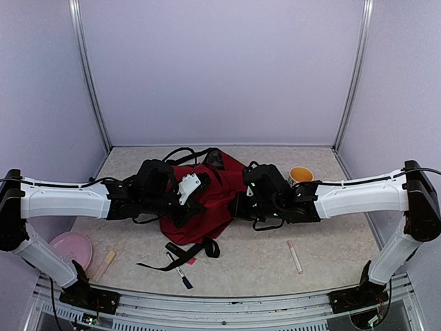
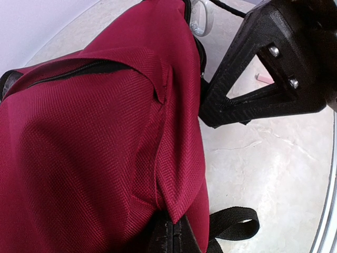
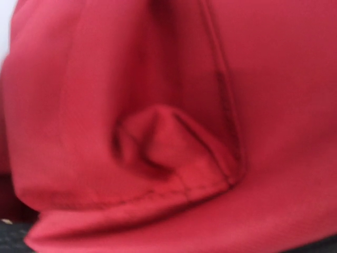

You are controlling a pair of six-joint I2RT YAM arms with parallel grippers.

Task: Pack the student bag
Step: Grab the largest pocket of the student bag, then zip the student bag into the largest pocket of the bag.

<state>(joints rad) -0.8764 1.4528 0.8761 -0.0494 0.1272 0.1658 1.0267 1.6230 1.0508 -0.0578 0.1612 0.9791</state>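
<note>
Marbled desk (image 1: 331,234): backpack (image 1: 207,207) lies at centre between both arms. Left gripper (image 1: 182,209) and right gripper (image 1: 239,205) meet its fabric; whether either is pinching cannot be told. A loose hold could let the fabric slip or drag the backpack.

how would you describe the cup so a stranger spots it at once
Start at the dark red student bag in the middle of the table. Look right, beyond the right arm, toward the back corner: the cup stands there. It alone is round with an orange inside; the pink plate lies flat at front left.
</note>
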